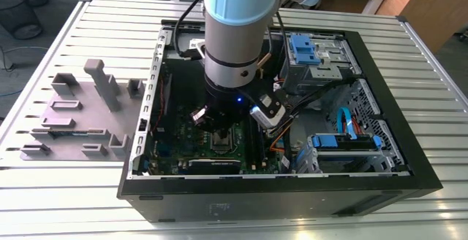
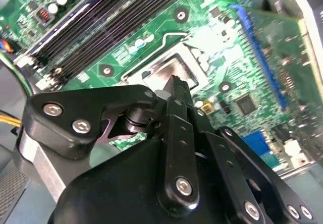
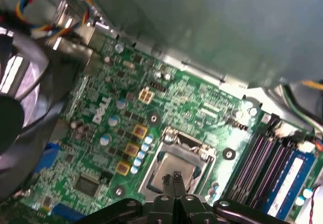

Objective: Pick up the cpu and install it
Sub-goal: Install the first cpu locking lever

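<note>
the arm reaches down into the open pc case (image 1: 420,177), which lies on its side on the slatted table (image 1: 95,26); the gripper (image 1: 221,136) hangs low over the green motherboard (image 3: 101,133), right above the cpu socket (image 3: 177,159); in the first wrist view the fingertips (image 3: 173,181) stand pressed together with no gap between them, and nothing shows between them; in the second wrist view the same closed fingers (image 2: 177,90) point down at the socket's metal frame; inside that frame lies a pale silver-grey square, which i take to be the cpu (image 3: 176,166), flat and level within the socket and partly hidden by the fingertips; whether the tips touch its top or hover just over it i cannot tell; in both wrist views the chip looks seated square to the frame, not tilted; so, as a judgement, the picking up and the carrying look done, and the chip appears to be in its place on the board; whether it is fully pressed home, and whether the socket's frame or lever is locked, the pictures do not settle; on the exterior view's left the grey stepped holder blocks (image 1: 76,114) stand on the table right beside the case; the memory slots (image 3: 262,158) run just beside the socket.
</note>
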Available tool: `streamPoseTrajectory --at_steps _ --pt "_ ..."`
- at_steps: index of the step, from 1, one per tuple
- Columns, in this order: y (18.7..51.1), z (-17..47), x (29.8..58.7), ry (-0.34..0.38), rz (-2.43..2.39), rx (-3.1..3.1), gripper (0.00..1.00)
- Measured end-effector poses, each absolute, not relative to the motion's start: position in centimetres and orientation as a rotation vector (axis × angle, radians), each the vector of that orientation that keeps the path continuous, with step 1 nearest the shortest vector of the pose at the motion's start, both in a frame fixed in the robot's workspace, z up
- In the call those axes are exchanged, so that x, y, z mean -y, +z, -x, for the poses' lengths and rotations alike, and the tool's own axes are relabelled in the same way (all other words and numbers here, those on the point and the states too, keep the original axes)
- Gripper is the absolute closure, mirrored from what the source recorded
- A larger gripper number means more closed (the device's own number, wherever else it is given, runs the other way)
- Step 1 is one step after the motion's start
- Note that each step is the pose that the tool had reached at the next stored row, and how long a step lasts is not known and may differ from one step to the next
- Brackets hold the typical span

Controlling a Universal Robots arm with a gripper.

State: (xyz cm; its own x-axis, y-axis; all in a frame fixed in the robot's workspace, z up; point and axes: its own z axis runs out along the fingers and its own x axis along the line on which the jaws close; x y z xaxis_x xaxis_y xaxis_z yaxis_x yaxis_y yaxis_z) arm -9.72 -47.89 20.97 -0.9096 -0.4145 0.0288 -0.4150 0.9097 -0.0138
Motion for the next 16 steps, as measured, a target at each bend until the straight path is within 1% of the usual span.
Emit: streamPoseTrajectory --at_steps 9,16 --pt "22.3 9.7 47.7 0.031 -0.661 3.045 0.89" --pt "22.3 9.7 47.7 0.031 -0.661 3.045 0.89"
